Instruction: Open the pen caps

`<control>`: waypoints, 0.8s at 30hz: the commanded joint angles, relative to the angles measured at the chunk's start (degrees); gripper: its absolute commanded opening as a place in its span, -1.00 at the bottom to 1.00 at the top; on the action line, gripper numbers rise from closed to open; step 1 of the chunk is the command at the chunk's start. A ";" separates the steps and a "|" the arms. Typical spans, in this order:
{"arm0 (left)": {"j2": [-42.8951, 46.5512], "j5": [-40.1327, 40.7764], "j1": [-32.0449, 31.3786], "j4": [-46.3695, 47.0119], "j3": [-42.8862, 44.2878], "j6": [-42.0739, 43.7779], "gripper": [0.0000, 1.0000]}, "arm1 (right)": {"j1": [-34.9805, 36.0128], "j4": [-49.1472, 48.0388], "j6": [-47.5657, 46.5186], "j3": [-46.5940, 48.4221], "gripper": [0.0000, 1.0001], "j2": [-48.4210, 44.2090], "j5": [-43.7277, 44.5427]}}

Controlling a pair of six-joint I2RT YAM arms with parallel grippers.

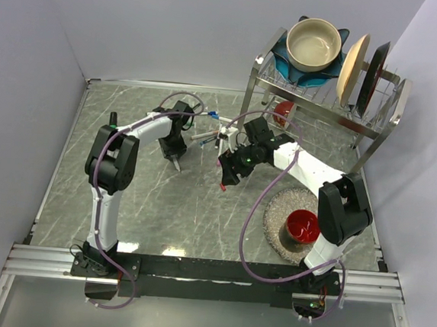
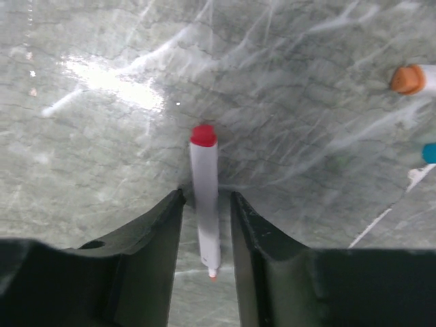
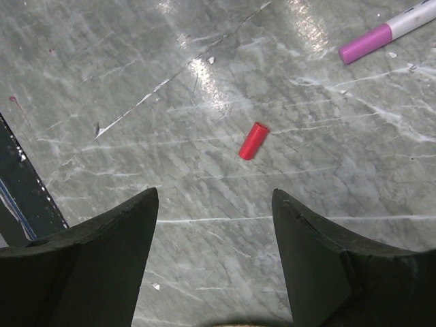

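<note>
Two grippers hang low over the grey marble table [image 1: 183, 214], both nearer its far edge than its near one. Left of centre, the left gripper [image 2: 206, 195] has its jaws drawn narrow, one on each side of a white marker [image 2: 204, 177], with a slim gap showing on both sides of the barrel, so they are not clamped on it. The marker's red end piece [image 2: 203, 135] points away from the wrist, and its bare red nib [image 2: 212, 274] lies back between the fingers. At the right edge of that wrist view, an orange cap [image 2: 407, 79] and a blue cap [image 2: 429, 152] sit on the ends of other markers, well apart from the fingers.

Near the middle of the table, the right gripper [image 3: 214, 193] stands wide and holds nothing. A loose red cap [image 3: 253, 140] lies on its side on the bare table just beyond the fingertips, touching neither. Farther off, a pink cap [image 3: 364, 45] is fitted on a white barrel.

At the far right corner a dish rack [image 1: 375, 127] carries a bowl [image 1: 313, 43] and upright plates. Near the right edge, a red cup [image 1: 302, 226] stands on a round mat [image 1: 275, 210]
</note>
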State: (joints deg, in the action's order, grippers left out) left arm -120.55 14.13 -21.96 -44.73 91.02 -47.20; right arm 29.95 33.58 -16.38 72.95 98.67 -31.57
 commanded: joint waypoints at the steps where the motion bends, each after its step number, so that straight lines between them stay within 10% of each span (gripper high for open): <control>1: 0.84 4.32 -0.11 -1.50 -1.02 1.24 -0.26 | -0.33 -0.62 -0.41 -0.17 0.51 -2.96 -1.30; 10: 12.52 3.01 4.55 4.56 -24.45 -2.02 -0.70 | -0.33 -0.27 -0.93 -0.17 0.51 -2.79 -1.74; 24: 18.42 1.51 7.45 7.03 -30.73 -2.81 -0.36 | 0.10 0.08 -1.28 -0.09 0.52 -2.26 -0.86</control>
State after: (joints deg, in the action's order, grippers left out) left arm -100.95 14.90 -14.94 -32.42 61.84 -50.30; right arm 29.95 33.82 -16.62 72.82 98.30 -32.62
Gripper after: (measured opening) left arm 0.281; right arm 0.759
